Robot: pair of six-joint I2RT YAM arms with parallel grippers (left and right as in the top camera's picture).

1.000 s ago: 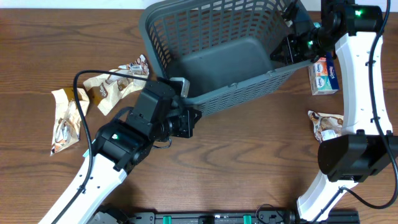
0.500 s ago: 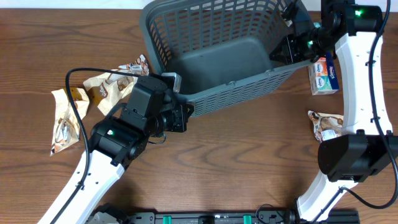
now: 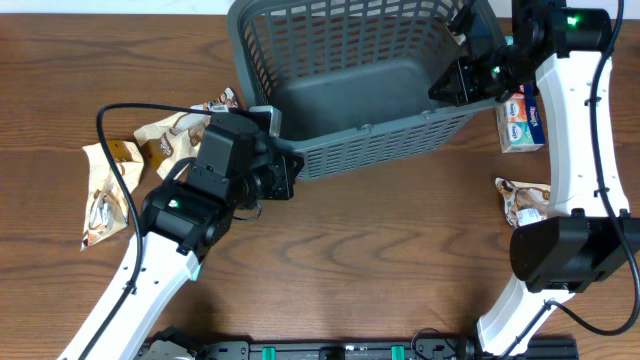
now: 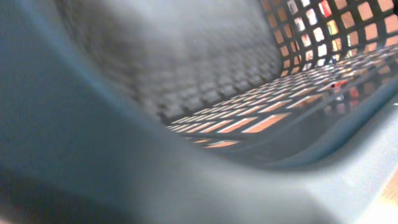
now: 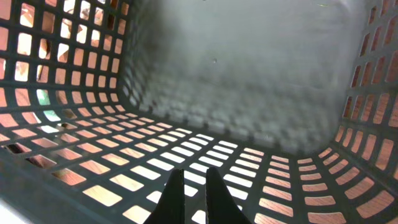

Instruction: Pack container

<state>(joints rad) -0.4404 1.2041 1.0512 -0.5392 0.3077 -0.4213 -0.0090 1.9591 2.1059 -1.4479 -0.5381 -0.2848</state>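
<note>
The container (image 3: 380, 145), a large grey-teal lattice basket, is upright at the table's far middle with its opening toward the overhead camera. My left gripper (image 3: 284, 166) sits at its near left corner. In the left wrist view the blurred thick rim of the container (image 4: 124, 174) fills the frame and hides the fingers, so the grip itself is unseen. My right gripper (image 3: 456, 86) reaches into the basket at its right side. Its dark fingers (image 5: 194, 186) stand almost together in front of the slotted wall of the container (image 5: 124, 155), with nothing between the tips.
Brown-and-white snack packets (image 3: 105, 195) (image 3: 172, 140) (image 3: 222, 104) lie left of the basket, close to my left arm. A blue-and-white box (image 3: 522, 122) stands right of the basket. Another packet (image 3: 524, 200) lies near the right arm's base.
My left arm has swung left and farther from the front edge, taking the basket's near left corner with it, so the basket has turned. The right gripper has barely moved.
</note>
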